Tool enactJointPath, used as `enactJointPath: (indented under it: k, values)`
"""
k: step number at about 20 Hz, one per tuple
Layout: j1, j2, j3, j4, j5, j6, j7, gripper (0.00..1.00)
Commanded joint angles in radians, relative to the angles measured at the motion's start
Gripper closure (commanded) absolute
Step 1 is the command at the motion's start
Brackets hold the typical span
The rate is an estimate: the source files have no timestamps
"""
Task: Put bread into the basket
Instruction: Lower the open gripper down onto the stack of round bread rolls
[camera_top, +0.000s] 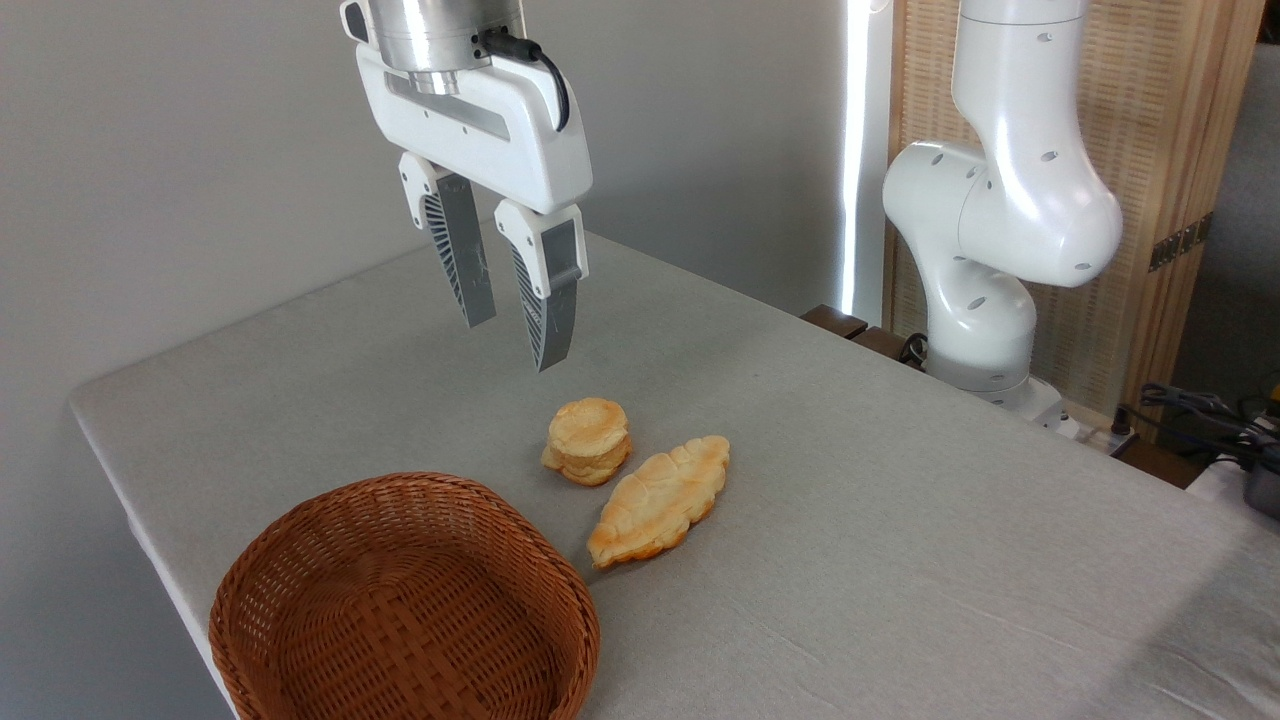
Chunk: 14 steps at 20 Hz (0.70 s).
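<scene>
The bread (588, 439), a small round layered bun with a pale golden dome, lies on the grey table (900, 520) near its middle. The brown wicker basket (300, 600) stands at the front left corner with nothing in it. My gripper (515, 345) hangs open well above the table, up and to the left of the bread, touching nothing. Both grey fingers (548, 300) point down with a clear gap between them.
A longer leaf-shaped golden pastry (661, 498) lies just right of the bread, nearly touching it. The white arm base (985, 290) stands at the table's far right edge, with cables (1200, 410) beyond it. The table's left edge runs close beside the basket.
</scene>
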<state>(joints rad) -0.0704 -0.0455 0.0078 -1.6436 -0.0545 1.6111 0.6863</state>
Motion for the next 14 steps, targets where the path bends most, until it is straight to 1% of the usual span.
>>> enactJointPath:
  k: [1, 3, 5, 7, 9, 11, 14]
  values:
    - [0.004, -0.023, -0.02, -0.051, -0.002, -0.011, 0.015, 0.0]
    - [0.001, -0.049, -0.048, -0.112, -0.002, 0.006, 0.021, 0.0]
    - [-0.02, -0.068, -0.061, -0.172, -0.011, 0.035, 0.042, 0.0]
    - [-0.026, -0.079, -0.061, -0.22, -0.05, 0.073, 0.062, 0.0]
    - [-0.041, -0.099, -0.063, -0.272, -0.051, 0.101, 0.137, 0.0]
    - [-0.043, -0.126, -0.063, -0.323, -0.051, 0.108, 0.22, 0.0]
    - [-0.043, -0.139, -0.063, -0.39, -0.044, 0.108, 0.334, 0.0]
